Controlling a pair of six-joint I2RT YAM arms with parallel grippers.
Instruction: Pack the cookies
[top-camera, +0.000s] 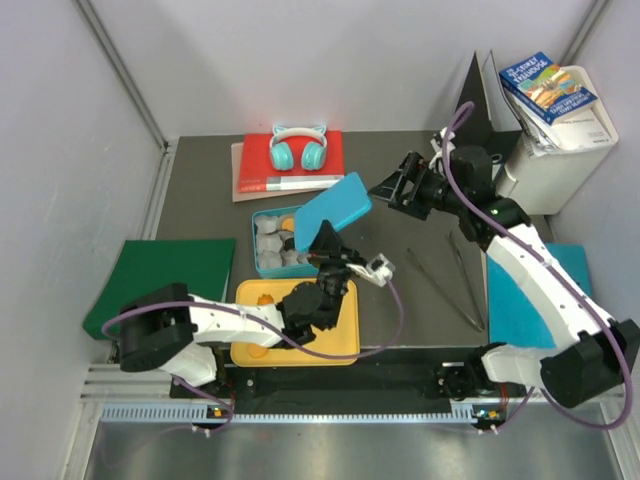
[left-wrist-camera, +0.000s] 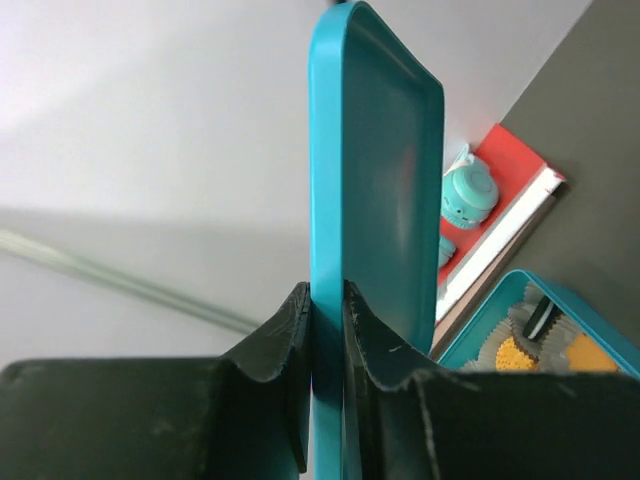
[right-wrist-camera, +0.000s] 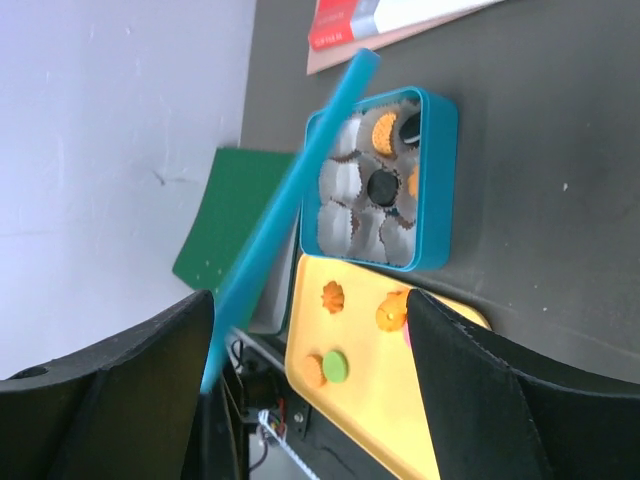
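My left gripper (top-camera: 326, 252) (left-wrist-camera: 325, 295) is shut on the edge of the teal tin lid (top-camera: 335, 212) (left-wrist-camera: 375, 180) and holds it up, tilted, over the open teal tin (top-camera: 262, 215) (right-wrist-camera: 440, 170). The tin holds grey paper cups, some with cookies: an orange one (right-wrist-camera: 383, 130) and a black one (right-wrist-camera: 382, 186). The yellow tray (top-camera: 345, 335) (right-wrist-camera: 400, 410) carries loose cookies: a scalloped orange one (right-wrist-camera: 332, 297), another orange one (right-wrist-camera: 392, 313) and a green one (right-wrist-camera: 335, 366). My right gripper (top-camera: 385, 190) (right-wrist-camera: 310, 300) is open and empty, just right of the lid, which shows edge-on in the right wrist view (right-wrist-camera: 290, 190).
Teal headphones (top-camera: 299, 148) lie on a red book at the back. A green folder (top-camera: 160, 270) is at the left. Metal tweezers (top-camera: 450, 275) and a blue folder (top-camera: 530, 300) are at the right. A white box with a book (top-camera: 560, 130) stands back right.
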